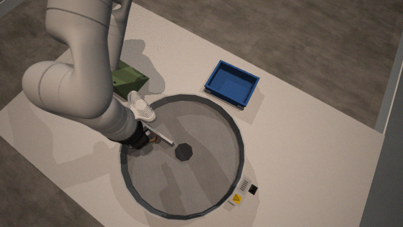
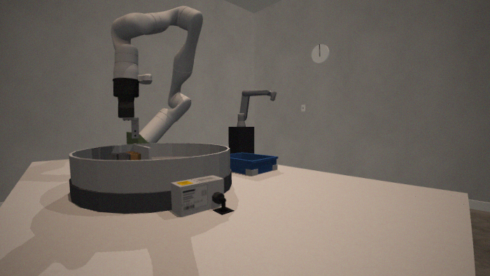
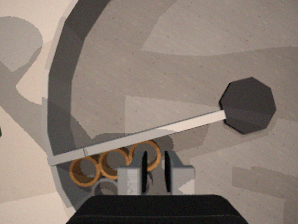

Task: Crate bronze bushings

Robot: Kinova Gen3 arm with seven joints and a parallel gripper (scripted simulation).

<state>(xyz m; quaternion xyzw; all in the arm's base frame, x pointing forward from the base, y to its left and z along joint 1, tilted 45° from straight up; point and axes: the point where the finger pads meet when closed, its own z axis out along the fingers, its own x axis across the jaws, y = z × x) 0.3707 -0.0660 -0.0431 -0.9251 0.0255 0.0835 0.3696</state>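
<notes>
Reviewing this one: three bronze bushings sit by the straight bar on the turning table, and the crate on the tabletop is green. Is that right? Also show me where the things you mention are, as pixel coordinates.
Not quite: the crate (image 1: pixel 211 75) (image 2: pixel 253 164) is blue, as the top view shows. The rest stands.
</notes>
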